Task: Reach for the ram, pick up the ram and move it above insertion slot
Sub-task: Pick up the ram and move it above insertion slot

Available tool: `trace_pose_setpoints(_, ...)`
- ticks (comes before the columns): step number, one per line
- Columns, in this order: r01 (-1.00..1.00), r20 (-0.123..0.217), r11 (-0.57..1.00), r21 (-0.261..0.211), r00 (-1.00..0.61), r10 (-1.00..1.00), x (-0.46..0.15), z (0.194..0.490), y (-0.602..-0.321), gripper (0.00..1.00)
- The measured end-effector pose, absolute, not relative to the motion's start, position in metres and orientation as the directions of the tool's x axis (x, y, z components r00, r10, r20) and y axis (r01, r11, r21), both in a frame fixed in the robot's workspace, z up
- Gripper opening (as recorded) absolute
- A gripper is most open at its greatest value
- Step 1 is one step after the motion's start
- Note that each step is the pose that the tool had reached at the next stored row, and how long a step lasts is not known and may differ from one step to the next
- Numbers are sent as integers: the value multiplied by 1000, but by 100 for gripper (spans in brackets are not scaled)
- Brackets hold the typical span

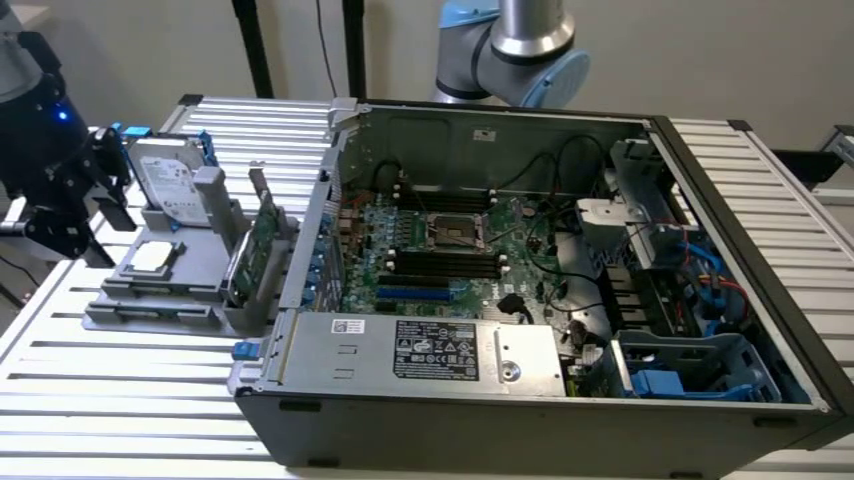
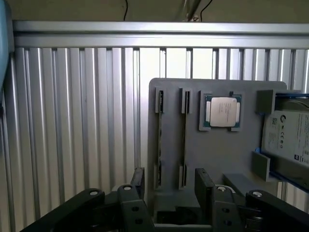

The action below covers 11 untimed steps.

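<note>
The gripper (image 2: pixel 170 174) hangs over the near edge of a grey holder (image 2: pixel 217 154) that lies on the slatted metal counter (image 2: pixel 72 121). Its two dark fingers (image 2: pixel 203 186) stand apart, released, with nothing between them but the holder's surface.

Two narrow slots run side by side along the holder, each with small clips at its ends. The ram (image 2: pixel 184 140) shows edge-on as a thin dark line in the slot nearer the processor chip (image 2: pixel 222 111). It lies between the lines of the two fingers and is not touched by either. The neighbouring slot shows a similar thin line, but I cannot tell if it holds a stick as well. Beyond the chip, a hard drive (image 2: pixel 289 137) rests at the far side of the holder.

In the exterior view the gripper (image 1: pixel 96 225) sits at that view's left edge, just beside the holder (image 1: pixel 134 290). The chip (image 1: pixel 158 255) lies flat there, the hard drive (image 1: pixel 174 180) leans behind it, and a broader green card (image 1: pixel 254 255) with a metal bracket stands upright at the holder's side nearest the computer case (image 1: pixel 534 420). The case lies open on the counter (image 1: pixel 120 400), towards the exterior view's right, well apart from the gripper. Inside it are the motherboard (image 1: pixel 441 250) and a grey power supply (image 1: pixel 427 350).
</note>
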<state>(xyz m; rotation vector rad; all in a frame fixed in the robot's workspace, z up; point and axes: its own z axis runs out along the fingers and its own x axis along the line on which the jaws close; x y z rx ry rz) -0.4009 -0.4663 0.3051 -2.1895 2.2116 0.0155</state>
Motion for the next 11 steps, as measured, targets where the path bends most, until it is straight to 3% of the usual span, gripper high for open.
trace_pose_setpoints(11,-1000,-28,10,-14,-10,-1000,-404,285,-466,54)
